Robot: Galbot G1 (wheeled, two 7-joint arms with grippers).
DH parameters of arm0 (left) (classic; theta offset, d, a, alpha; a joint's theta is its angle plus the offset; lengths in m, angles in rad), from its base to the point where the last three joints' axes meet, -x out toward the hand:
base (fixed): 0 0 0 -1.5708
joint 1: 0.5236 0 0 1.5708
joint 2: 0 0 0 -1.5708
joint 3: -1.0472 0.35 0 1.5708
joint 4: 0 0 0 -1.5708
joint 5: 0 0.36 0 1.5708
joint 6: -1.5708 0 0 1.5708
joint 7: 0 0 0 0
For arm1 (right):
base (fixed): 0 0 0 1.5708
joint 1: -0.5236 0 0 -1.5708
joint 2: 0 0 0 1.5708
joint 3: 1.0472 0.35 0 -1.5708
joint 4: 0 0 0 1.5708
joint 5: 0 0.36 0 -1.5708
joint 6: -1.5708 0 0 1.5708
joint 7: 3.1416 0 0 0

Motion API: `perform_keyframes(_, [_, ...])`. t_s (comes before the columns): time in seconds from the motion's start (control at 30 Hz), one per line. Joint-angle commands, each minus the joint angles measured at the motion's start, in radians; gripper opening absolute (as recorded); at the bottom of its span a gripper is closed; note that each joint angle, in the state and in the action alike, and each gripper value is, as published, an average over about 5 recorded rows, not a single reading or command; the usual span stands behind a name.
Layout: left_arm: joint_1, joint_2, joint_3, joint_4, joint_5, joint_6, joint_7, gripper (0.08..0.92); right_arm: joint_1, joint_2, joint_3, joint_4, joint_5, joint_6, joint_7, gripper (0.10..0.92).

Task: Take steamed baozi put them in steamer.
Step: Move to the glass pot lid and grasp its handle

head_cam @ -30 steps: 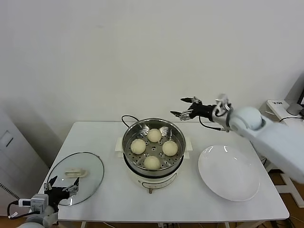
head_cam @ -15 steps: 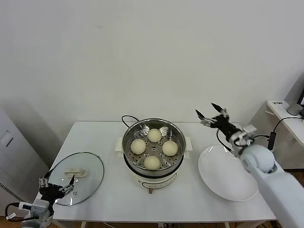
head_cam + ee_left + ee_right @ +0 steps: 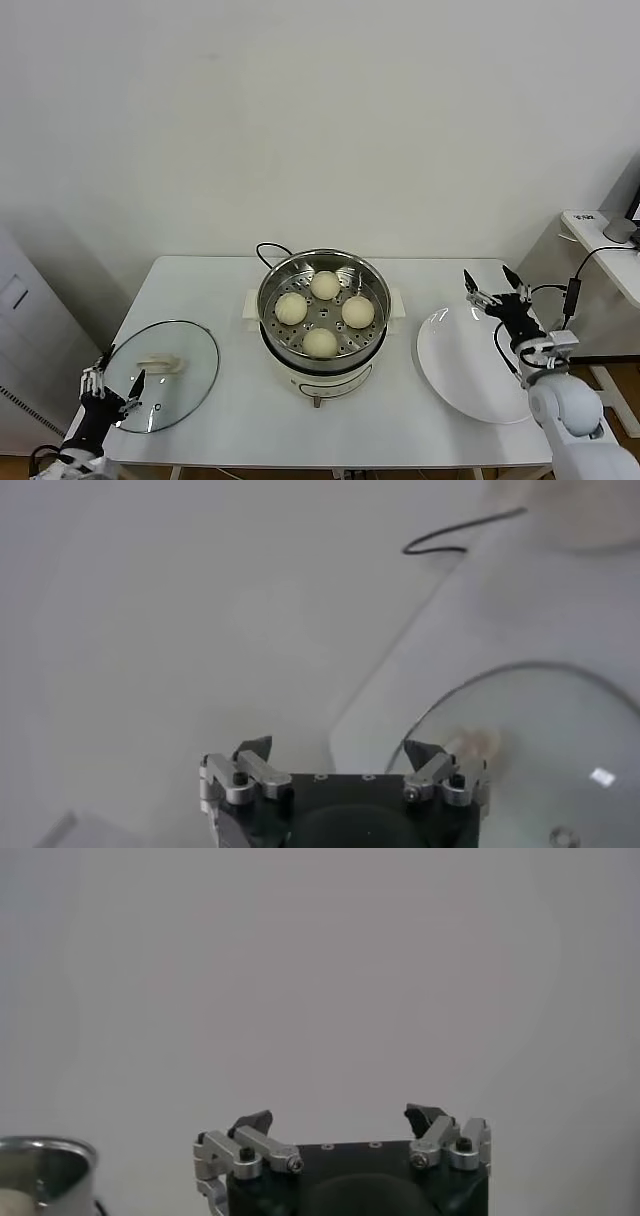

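Right end effector point(image 3: 493, 284) withdrawn; four baozi point(image 3: 322, 312) in steamer point(image 3: 268, 290).

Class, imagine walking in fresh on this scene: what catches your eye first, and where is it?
The shiny steamer at the table's centre draws the eye, with four buns sitting inside it. A glass lid lies to its left and a bare white plate to its right. The left gripper hangs open by the lid, the right gripper open above the plate's far edge.
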Motion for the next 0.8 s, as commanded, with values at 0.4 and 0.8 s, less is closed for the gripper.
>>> perform_keyframes(0.4, [-0.176, -0.085, -0.014, 0.277, 0.702, -0.176, -0.173, 0.823, -0.092, 0.152, 0.099, -0.039, -0.079, 0.032, -0.009, 0.823])
perform_keyframes(0.8, [-0.264, -0.102, -0.011, 0.327, 0.677, -0.145, -0.168, 0.823, -0.059, 0.142, 0.079, -0.089, -0.102, 0.044, -0.03, 0.823])
